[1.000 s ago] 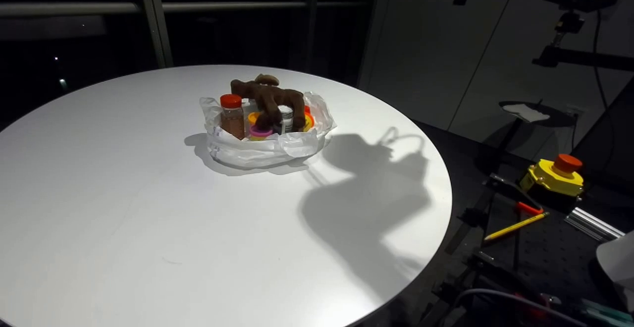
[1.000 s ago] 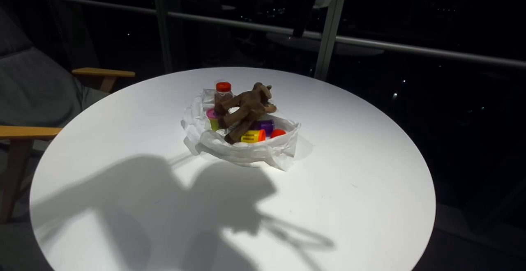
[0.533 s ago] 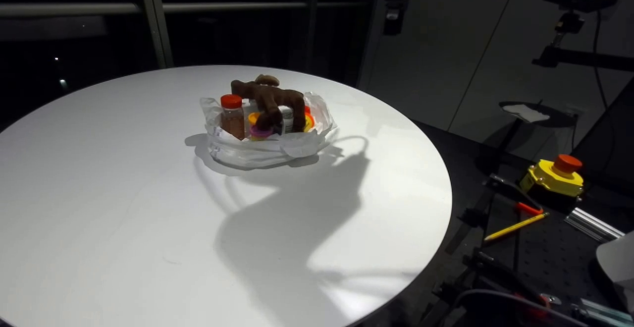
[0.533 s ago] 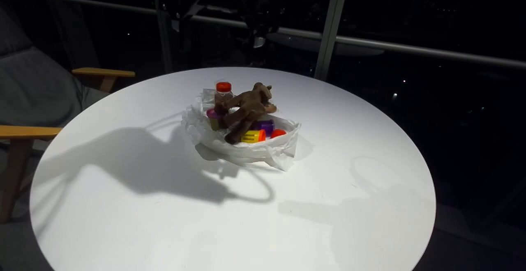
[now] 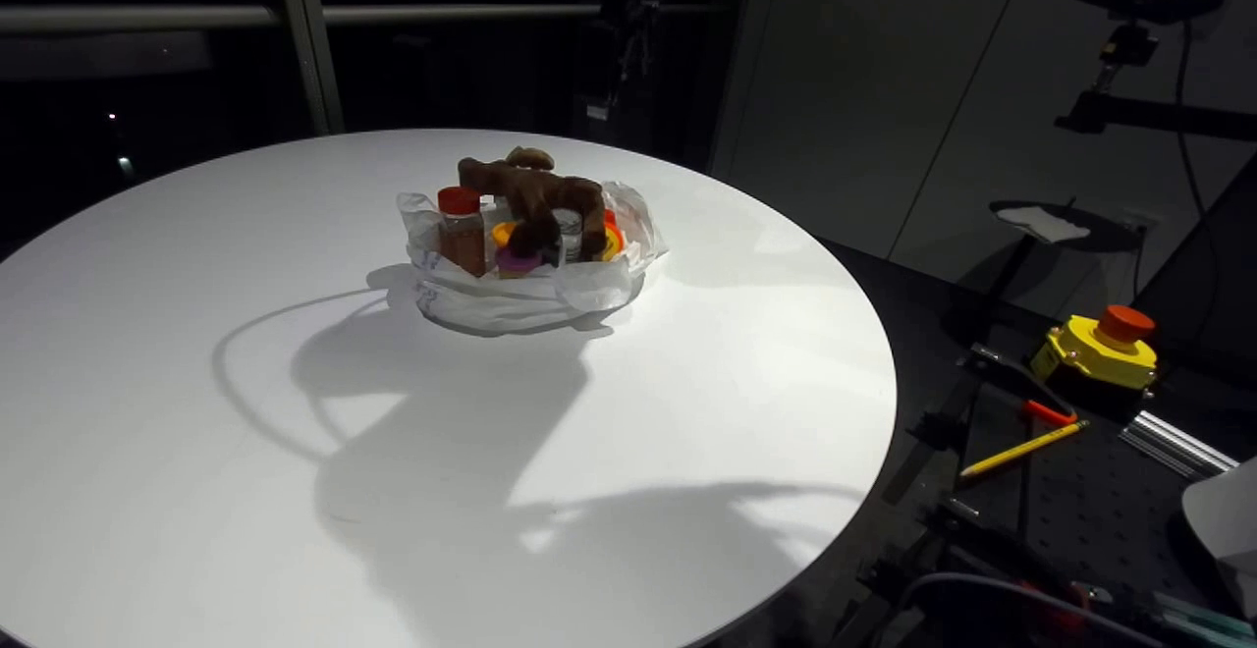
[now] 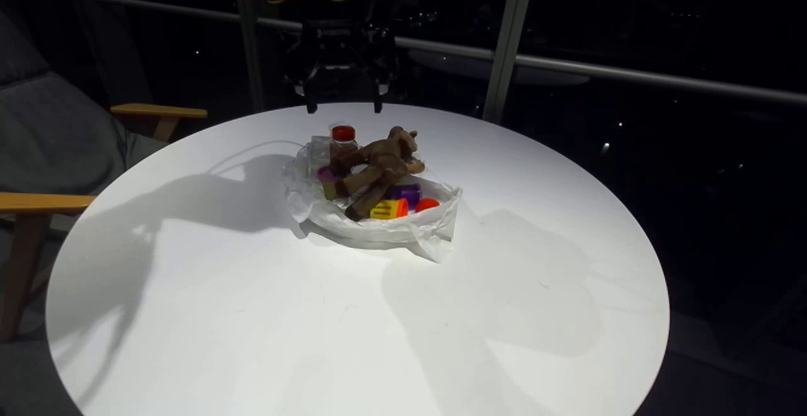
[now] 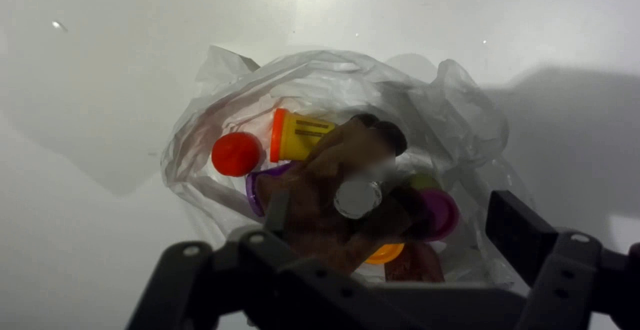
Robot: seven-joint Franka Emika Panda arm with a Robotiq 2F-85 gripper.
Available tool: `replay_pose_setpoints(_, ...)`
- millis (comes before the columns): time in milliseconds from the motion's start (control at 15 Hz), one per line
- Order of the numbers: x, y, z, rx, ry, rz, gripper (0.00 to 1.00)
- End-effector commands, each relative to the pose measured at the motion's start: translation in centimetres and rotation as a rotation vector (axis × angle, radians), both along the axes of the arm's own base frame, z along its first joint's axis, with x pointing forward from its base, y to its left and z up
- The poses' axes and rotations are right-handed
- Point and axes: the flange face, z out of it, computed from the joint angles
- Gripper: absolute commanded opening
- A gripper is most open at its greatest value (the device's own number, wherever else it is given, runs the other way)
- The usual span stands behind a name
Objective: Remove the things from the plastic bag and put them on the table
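spread pincer (image 6: 345, 107) above plush toy (image 7: 320, 205)

its jaws stand wide, holding nothing, perhaps to straddle the toy, which jars (image 7: 305, 137) seem to prop up; the bag (image 7: 345, 87) walls them in, short of the table's (image 6: 567, 202) far edge in both exterior views.

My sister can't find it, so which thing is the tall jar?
On the round white table sits a crinkly whitish plastic bag. In the bag, beside the brown plush animal, is the tall jar. It has a red lid and see-through sides with reddish-brown inside, unlike the small coloured pots nearby.
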Motion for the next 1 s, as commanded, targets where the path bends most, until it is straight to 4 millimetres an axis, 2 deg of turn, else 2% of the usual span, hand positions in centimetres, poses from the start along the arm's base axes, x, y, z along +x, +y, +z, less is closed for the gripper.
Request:
replay_pose_setpoints(0,3.7,0.3,-2.5,-0.042,-0.081,-0.002,1.0)
replay_pose_setpoints(467,7.4,-0.1,-6.9,-0.049,-0.16,-0.031,1.0)
replay_pose_setpoints(867,9.6,-0.8,-9.4,-0.042,-0.133,-0.057,1.0)
replay_pose_setpoints(933,9.9,-1.0,-9.7,-0.04,-0.129,-0.061,0.75)
